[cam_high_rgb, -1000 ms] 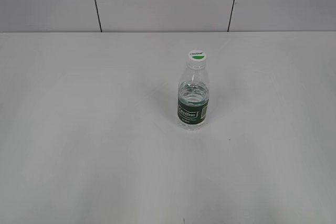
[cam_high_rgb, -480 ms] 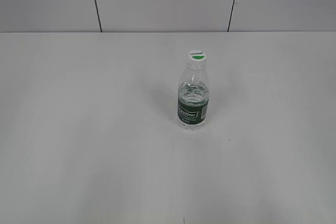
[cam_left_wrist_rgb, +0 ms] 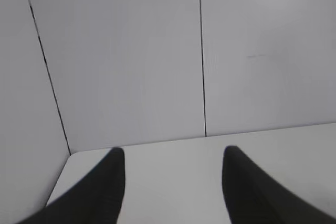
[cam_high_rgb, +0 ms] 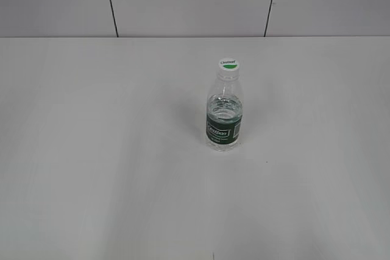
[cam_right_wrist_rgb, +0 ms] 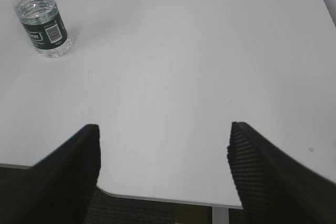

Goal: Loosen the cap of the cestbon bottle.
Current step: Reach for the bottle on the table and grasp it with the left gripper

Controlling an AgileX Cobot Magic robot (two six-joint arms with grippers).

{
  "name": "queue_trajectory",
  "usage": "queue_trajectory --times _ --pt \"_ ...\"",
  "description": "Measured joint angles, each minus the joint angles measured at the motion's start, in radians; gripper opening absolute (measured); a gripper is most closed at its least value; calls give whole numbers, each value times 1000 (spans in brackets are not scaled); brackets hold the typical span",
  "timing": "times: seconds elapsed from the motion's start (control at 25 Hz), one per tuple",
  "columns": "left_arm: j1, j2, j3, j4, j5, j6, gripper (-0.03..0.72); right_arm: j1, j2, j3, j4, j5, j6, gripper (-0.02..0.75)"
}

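Note:
The cestbon bottle [cam_high_rgb: 223,114] stands upright near the middle of the white table [cam_high_rgb: 91,150], clear with a dark green label band. Its white cap [cam_high_rgb: 228,64] with a green half-circle sits on the neck. No arm shows in the exterior view. In the right wrist view the bottle [cam_right_wrist_rgb: 41,22] is at the far upper left, its cap cut off by the frame edge. My right gripper [cam_right_wrist_rgb: 163,129] is open and empty above the table's near edge, far from the bottle. My left gripper [cam_left_wrist_rgb: 173,153] is open and empty, facing the table's far corner; the bottle is out of that view.
Grey wall panels [cam_high_rgb: 189,1] with dark seams rise behind the table. The table's front edge [cam_right_wrist_rgb: 168,199] runs under the right gripper, with dark floor below. The left wrist view shows the table's left corner [cam_left_wrist_rgb: 71,156] meeting the walls.

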Motion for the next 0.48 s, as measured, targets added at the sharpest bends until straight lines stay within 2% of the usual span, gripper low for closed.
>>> queue_trajectory --times 0.16,0.48 --pt "0 111 0 -8 -73 0 372 0 0 0 0 0 2 581" --pt "0 316 0 -24 -344 0 372 0 0 0 0 0 2 581"
